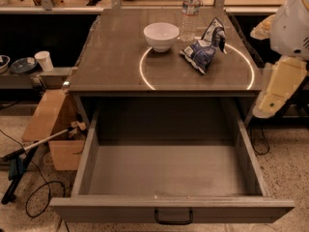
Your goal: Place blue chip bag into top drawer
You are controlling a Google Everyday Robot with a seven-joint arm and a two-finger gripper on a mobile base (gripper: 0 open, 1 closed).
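Blue chip bag (205, 50) lies crumpled on the tabletop (111, 62), at 3 o'clock of a white bowl (161, 35) and just at 5 o'clock of a water bottle (191, 6), partly within a lit ring (141, 69). Top drawer (169, 170) stands pulled open at 6 o'clock, approx. centre frame. Robot arm (282, 81) hangs at 3 o'clock by the tabletop's edge; gripper in shot, fully open.

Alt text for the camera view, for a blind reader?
The top drawer stands pulled open below a tabletop holding the blue chip bag, a white bowl and a water bottle. The gripper hangs at the right edge, apart from the bag.
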